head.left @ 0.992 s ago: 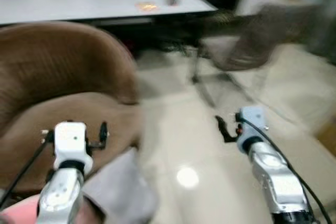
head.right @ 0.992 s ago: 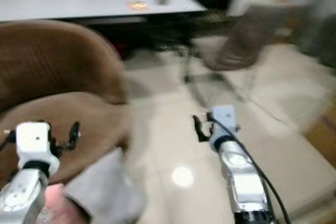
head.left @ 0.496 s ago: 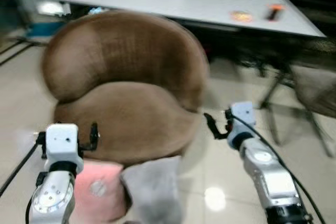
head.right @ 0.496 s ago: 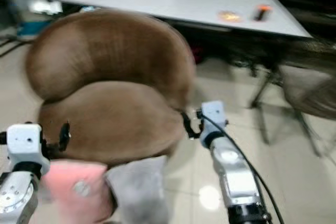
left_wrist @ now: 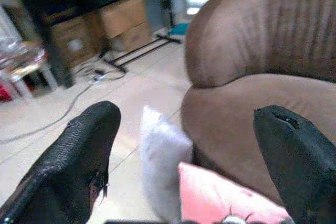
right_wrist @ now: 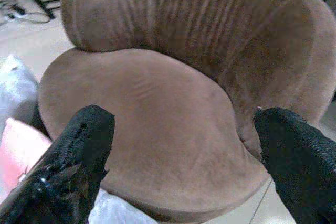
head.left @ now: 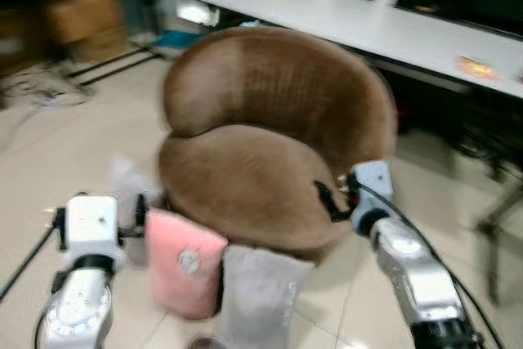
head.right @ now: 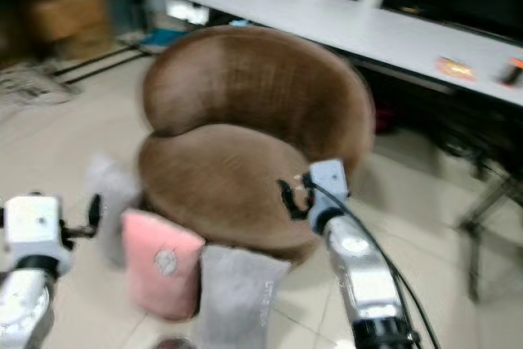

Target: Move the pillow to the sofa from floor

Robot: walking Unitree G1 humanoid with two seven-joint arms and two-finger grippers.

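Three pillows lean on the floor against the front of the brown sofa (head.left: 270, 145): a pink pillow (head.left: 183, 261), a grey pillow (head.left: 257, 296) beside it, and a white pillow (left_wrist: 160, 169) off to the side by the sofa base. They're propped upright, none on the seat, so the task looks unstarted. Left gripper (left_wrist: 197, 145) hangs near the pink and white pillows, fingers wide apart, holding nothing. Right gripper (right_wrist: 184, 145) is raised over the seat, fingers also spread, empty. The head views are blurred; the left wrist view gives the white pillow more clearly, plus cardboard boxes (left_wrist: 105, 27) behind. The head views show the long white table (head.left: 392, 26) behind the sofa.
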